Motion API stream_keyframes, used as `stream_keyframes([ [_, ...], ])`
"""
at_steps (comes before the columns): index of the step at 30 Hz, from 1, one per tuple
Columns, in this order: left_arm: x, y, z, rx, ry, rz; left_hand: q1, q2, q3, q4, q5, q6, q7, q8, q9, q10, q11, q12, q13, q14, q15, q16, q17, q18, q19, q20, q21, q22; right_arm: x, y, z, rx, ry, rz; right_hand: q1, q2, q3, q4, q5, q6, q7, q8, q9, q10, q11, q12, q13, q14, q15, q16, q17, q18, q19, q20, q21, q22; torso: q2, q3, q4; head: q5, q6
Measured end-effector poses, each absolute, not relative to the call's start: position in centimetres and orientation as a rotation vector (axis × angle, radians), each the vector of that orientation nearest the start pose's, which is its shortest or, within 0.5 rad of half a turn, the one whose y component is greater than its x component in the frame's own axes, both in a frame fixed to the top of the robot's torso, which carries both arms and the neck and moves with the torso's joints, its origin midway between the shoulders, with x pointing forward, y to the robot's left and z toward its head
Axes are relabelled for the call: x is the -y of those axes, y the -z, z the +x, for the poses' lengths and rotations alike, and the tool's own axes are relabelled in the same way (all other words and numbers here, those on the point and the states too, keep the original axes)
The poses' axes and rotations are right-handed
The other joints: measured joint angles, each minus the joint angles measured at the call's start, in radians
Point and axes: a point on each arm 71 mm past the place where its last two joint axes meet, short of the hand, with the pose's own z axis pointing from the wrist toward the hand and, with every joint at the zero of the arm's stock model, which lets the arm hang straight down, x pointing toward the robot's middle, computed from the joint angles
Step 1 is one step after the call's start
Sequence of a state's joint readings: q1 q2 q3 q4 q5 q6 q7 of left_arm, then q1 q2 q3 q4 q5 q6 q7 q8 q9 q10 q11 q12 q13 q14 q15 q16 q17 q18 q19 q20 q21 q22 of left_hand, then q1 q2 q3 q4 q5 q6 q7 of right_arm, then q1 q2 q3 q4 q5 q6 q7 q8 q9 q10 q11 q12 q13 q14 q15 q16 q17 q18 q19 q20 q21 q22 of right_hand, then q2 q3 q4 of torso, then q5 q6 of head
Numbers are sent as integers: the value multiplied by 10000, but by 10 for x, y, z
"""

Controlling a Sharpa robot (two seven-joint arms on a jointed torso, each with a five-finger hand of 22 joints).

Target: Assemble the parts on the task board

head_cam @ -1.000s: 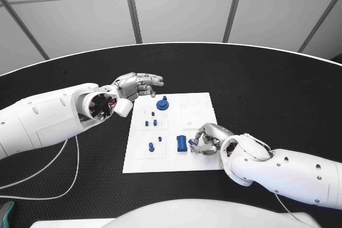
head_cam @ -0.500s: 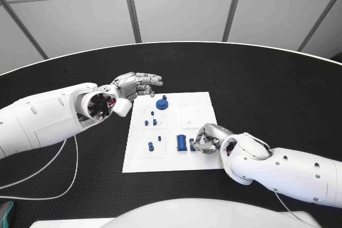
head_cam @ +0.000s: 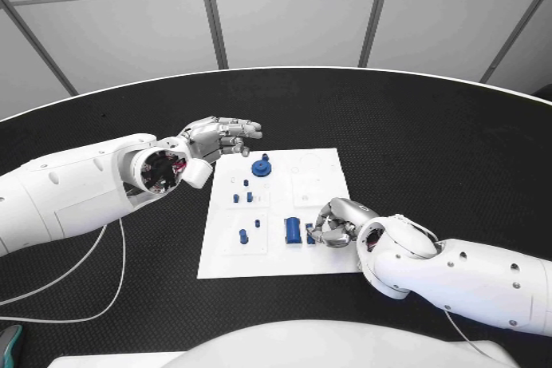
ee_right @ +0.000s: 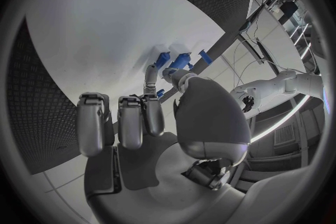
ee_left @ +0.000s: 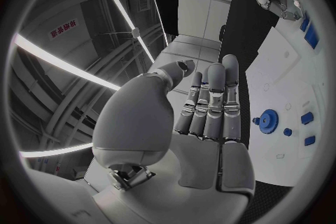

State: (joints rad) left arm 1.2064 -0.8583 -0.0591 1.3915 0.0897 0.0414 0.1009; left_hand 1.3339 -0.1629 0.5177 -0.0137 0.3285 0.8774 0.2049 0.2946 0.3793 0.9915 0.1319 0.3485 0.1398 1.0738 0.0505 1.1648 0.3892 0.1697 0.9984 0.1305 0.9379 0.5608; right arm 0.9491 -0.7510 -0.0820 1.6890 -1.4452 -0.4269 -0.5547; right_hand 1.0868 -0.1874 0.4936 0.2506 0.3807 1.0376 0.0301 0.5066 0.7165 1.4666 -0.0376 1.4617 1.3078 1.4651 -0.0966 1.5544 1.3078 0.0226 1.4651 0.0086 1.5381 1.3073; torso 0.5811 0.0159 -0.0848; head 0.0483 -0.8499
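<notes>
Right silver many-fingered hand (head_cam: 333, 224) sits low over the near right part of the flat white rectangular task board (head_cam: 328, 162), fingers curled down and bunched. Fingertips (ee_right: 152, 75) are at a small blue part (head_cam: 310, 231), but contact is hidden, so cannot tell if it is pinched or just touched. In the right wrist view a few small blue pieces (ee_right: 181, 60) show just past the fingertips on the white plate. Just beside that hand, on its left-arm side, a blue cylinder part (head_cam: 293, 230) lies on its side on the board.

Left silver many-fingered hand (head_cam: 221, 136) hangs above the black textured table (head_cam: 437, 136) just off the board's far left corner, palm turned sideways, fingers (ee_left: 212, 102) lying straight and side by side, thumb apart, nothing in it: released. Not touching the board.

Outward across the board: a blue round gear-like knob part (head_cam: 262, 169) stands near the far edge, closest to the left hand; same knob (ee_left: 267, 121) visible in the left wrist view with small blue pegs next to it. A cluster of small blue pegs (head_cam: 242, 197) lies mid-board on the left side. One more blue peg (head_cam: 244, 237) stands nearer the front left. Right half of the board near the far edge is bare white with faint recesses.

A thin white cable (head_cam: 80, 292) loops on the table under the left arm.
</notes>
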Motion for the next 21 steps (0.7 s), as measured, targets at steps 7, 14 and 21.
stream_keyframes([
  [7, -240, 207, 499, -17768, 15900, -13030, 0, 0, 0, 0, 0, -38, 37, 0, 1, 0, 0, 0, 1, 0, 0, 0, 0, 0, 0, 0, 0, -10, 140, 288, 382, -19671, -5949, 1364, -98, -59, -193, 72, -944, 0, 0, 86, 33, 0, 0, 0, -1, 0, 1, 0, -1, 0, 0, 0, -28, 0, -4, 12, -1, 20, 13],
  [14, -239, 207, 499, -17775, 15928, -13015, 0, 0, 0, 0, 0, -38, 38, 0, 1, 0, 0, 0, 1, 0, 0, 0, 1, 0, 0, 0, 0, -9, 144, 289, 382, -19816, -5904, 1201, 65, -222, -273, -7, -1325, -36, -36, 106, 32, 0, 0, -1, -1, 0, 1, 0, -2, 0, 0, 1, -48, 0, -9, 12, -8, 32, 18],
  [21, -239, 207, 499, -17774, 15937, -13010, 0, 0, 0, 0, 0, -38, 38, 0, 1, 0, 0, 0, 1, 0, 0, 0, 1, 0, 0, 0, 0, -9, 145, 292, 384, -19897, -5752, 1179, 294, -186, -254, -108, -1418, -36, -36, 106, 31, 0, 0, -7, -2, 34, -33, 0, -2, 0, 0, 1, -48, 0, -9, 10, 6, 6, 11],
])
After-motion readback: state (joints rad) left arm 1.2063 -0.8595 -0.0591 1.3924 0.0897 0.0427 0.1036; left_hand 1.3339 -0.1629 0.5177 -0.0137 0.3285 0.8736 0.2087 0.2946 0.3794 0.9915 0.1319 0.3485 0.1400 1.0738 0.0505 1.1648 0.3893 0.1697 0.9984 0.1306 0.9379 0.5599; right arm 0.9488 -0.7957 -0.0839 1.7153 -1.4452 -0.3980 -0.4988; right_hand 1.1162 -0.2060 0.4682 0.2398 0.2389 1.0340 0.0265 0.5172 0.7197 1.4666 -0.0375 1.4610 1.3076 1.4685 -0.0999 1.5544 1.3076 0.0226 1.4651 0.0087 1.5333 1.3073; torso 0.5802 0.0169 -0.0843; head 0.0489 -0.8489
